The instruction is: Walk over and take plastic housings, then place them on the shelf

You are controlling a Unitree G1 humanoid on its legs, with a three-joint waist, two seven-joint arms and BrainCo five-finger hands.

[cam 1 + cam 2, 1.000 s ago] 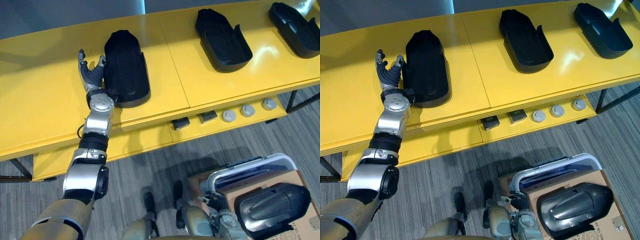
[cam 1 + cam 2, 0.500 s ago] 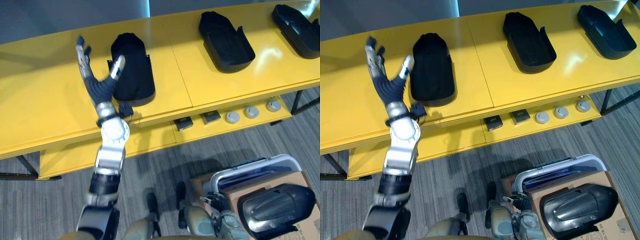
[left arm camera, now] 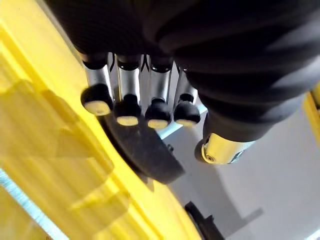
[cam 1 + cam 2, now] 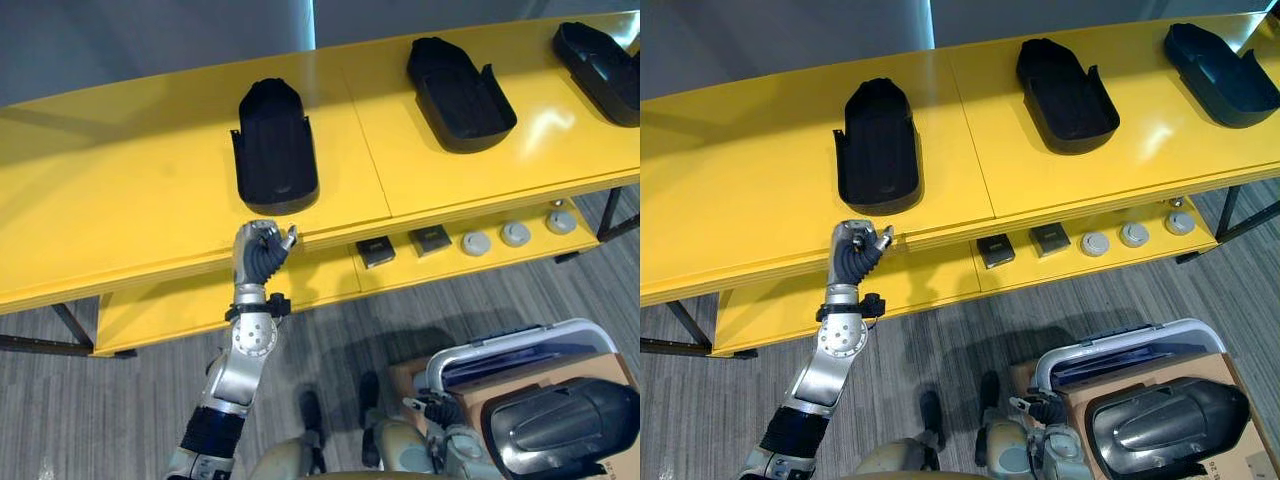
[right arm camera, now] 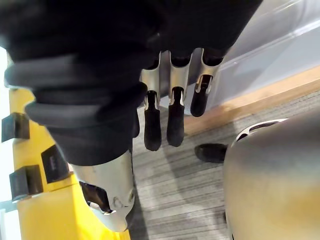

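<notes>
Three black plastic housings lie on the yellow shelf [image 4: 120, 200]: one left of centre [image 4: 275, 160], one further right [image 4: 460, 82], one at the far right [image 4: 600, 65]. My left hand [image 4: 262, 250] hangs in front of the shelf's front edge, just below the left housing and apart from it. Its fingers [image 3: 127, 107] are curled into a fist and hold nothing. A fourth housing [image 4: 560, 430] rests on top of a cardboard box at the lower right. My right hand [image 5: 176, 107] hangs low beside that box, fingers straight and empty.
A lower shelf level carries two small black blocks [image 4: 377, 250] and three grey round discs [image 4: 515, 234]. A white-rimmed crate [image 4: 520, 345] sits behind the cardboard box on the grey floor. Dark shelf legs stand at both ends.
My left hand has let go of the left housing's side, drawn back off the shelf to its front edge and curled into a fist. The housing stays on the shelf.
</notes>
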